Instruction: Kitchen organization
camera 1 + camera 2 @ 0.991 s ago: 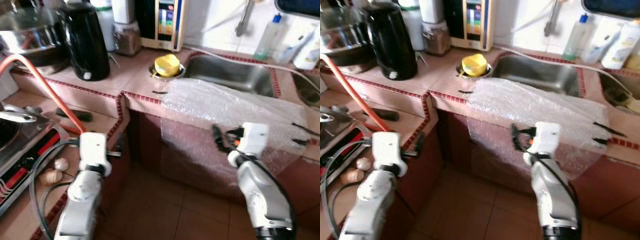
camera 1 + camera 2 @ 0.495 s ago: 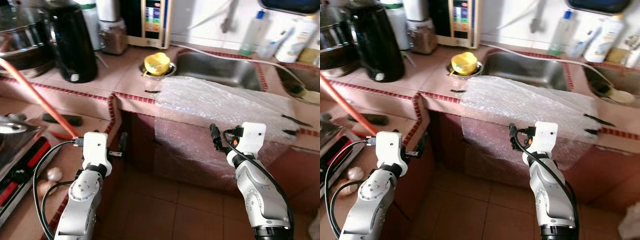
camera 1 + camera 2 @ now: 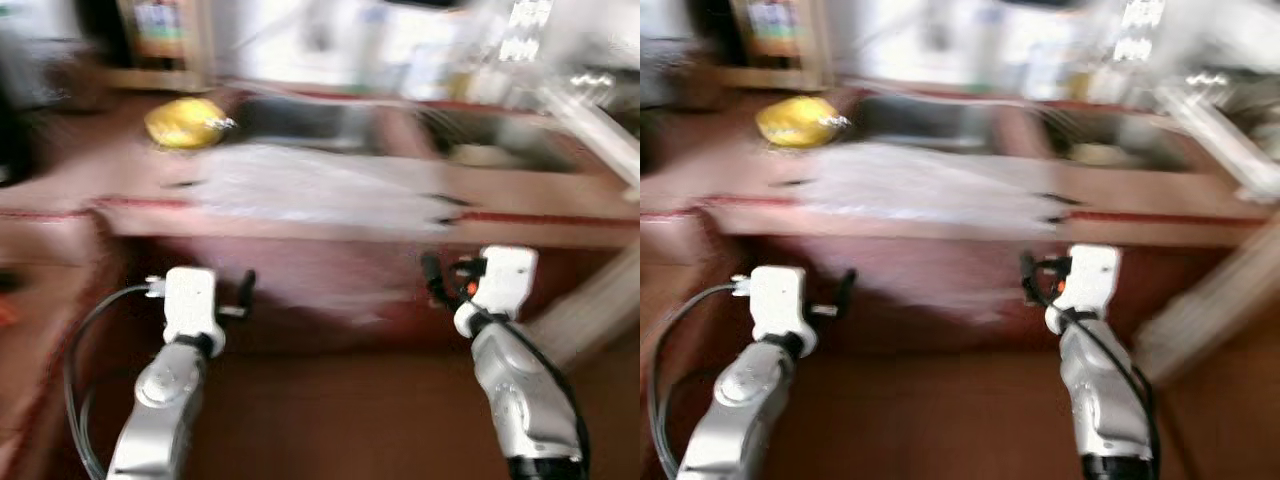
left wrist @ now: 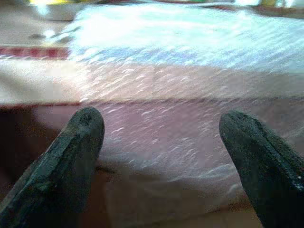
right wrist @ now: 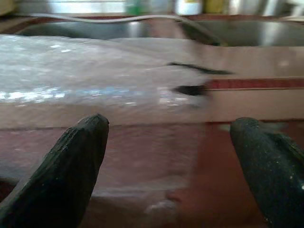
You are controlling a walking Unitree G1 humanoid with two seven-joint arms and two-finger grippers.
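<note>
Head views are badly blurred: a sheet of clear bubble wrap (image 3: 320, 190) lies across the reddish tiled tabletop (image 3: 560, 200) and droops over its front edge, with a yellow rounded object (image 3: 185, 122) near its far left corner and a steel sink (image 3: 940, 115) behind it. Both silver arms are just in front of the edge. Left wrist view: the left pincer (image 4: 164, 156) gapes wide, black fingers (image 4: 71, 152) framing the draped wrap, holding nothing. Right wrist view: the right pincer (image 5: 175, 166) is also spread wide and empty, facing the wrap's right end and the tabletop's front.
</note>
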